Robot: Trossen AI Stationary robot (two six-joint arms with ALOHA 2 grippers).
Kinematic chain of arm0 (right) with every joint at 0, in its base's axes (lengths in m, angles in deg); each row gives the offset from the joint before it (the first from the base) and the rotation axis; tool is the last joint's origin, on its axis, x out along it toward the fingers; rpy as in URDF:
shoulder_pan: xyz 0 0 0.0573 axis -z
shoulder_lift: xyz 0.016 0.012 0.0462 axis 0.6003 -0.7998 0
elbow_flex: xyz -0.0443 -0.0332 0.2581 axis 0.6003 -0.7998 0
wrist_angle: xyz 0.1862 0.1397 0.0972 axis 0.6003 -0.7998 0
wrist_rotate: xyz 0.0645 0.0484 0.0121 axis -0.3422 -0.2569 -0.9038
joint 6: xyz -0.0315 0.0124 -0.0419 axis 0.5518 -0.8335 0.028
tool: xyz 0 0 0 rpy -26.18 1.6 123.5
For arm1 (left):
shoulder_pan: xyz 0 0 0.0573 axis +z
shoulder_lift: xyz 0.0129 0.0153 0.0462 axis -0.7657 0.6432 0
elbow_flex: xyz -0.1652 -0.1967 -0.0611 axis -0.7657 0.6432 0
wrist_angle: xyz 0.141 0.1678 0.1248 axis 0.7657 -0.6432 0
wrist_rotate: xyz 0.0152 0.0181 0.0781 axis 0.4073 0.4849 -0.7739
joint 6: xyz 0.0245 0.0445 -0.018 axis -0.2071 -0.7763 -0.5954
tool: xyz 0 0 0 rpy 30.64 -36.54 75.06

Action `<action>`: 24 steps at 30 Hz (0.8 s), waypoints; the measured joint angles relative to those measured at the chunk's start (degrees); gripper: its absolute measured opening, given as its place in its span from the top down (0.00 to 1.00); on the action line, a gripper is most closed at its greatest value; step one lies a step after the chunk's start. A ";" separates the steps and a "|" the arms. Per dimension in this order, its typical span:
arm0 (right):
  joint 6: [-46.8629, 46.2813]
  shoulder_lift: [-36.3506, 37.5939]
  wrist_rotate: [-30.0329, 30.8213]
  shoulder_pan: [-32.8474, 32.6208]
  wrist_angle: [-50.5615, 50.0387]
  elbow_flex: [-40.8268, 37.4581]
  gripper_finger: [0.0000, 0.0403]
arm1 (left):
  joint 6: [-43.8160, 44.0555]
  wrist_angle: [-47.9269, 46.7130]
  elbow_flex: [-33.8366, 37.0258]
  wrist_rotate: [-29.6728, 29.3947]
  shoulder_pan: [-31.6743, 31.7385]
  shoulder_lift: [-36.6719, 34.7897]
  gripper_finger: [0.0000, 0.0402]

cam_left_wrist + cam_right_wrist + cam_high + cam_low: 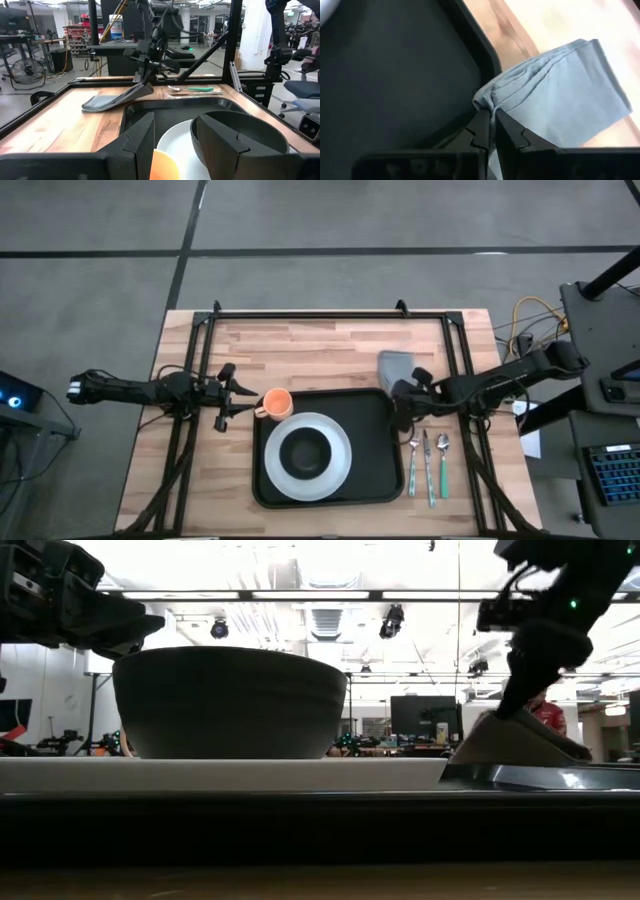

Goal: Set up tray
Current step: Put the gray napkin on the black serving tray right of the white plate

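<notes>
Two arms from above: the left gripper (243,402) has its jaws partway apart near the orange cup (276,403), just left of the black tray (375,455) sitting mid wooden surface (320,345). White plate (338,462) and dark bowl (304,450) ride inside. Low view: smooth round bowl, bright workshop behind. Right wrist view: right gripper (493,123) jaws pinched tight on the folded grey napkin (560,95) at the tray's rim.

tray (372,450) | black, rimmed | flat, near table edge, between arms
</notes>
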 joint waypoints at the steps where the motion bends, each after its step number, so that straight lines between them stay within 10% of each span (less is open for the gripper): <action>1: 0.02 -0.11 0.00 -0.37 0.00 0.65 0.98 | -0.01 0.02 0.00 -0.02 0.02 0.00 0.68; 24: -4.05 -6.41 -9.37 -8.75 -8.04 15.86 0.98 | -0.02 -0.05 0.00 0.00 0.00 0.01 0.68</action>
